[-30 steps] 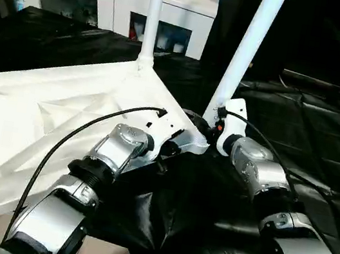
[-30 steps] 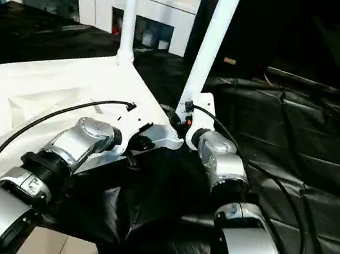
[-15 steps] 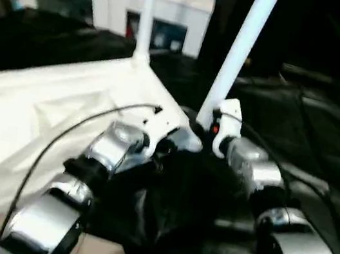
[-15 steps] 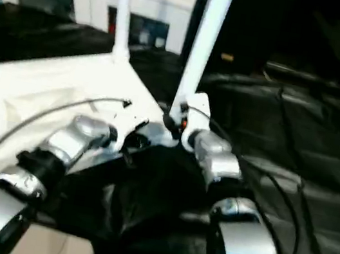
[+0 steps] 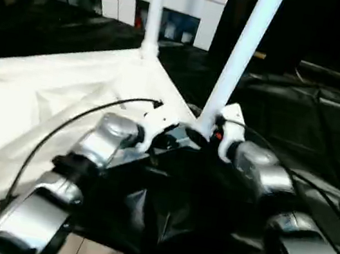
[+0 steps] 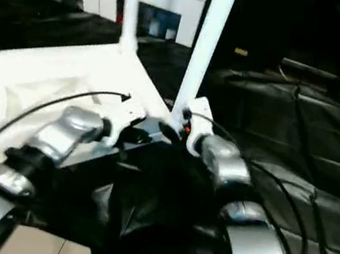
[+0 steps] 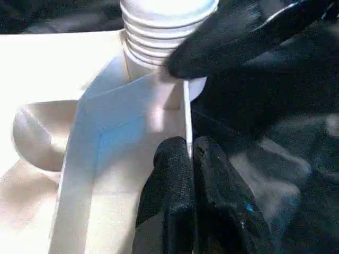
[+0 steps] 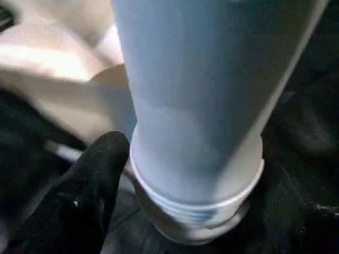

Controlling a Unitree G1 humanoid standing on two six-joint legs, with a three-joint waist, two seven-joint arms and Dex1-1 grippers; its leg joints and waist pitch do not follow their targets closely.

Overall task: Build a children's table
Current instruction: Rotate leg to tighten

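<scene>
1. Nearest you, the left gripper [image 7: 192,159] has its fingers pressed together on a thin rib edge of the tabletop [image 5: 43,106] just below the near corner socket, so it looks to be steadying the piece.
2. The tabletop lies underside up on the black-draped worktop [image 5: 326,127], its ribs facing you.
3. At that near corner, the near leg [image 5: 241,54] stands leaning in its socket. In the left wrist view the right gripper is still at work by its base, so judge it as started but not fully seated.
4. The right gripper [image 8: 159,174] is at the base of this leg. One black finger [image 8: 92,174] shows beside the collar; you cannot tell from the pictures whether the gripper clasps the leg or stands spread off it.
5. Farther back, the far leg [image 5: 155,7] stands upright in the next corner socket and looks done.
6. So you have two legs up, one needing more turning. The other corners are out of view, so you cannot tell their state.
</scene>
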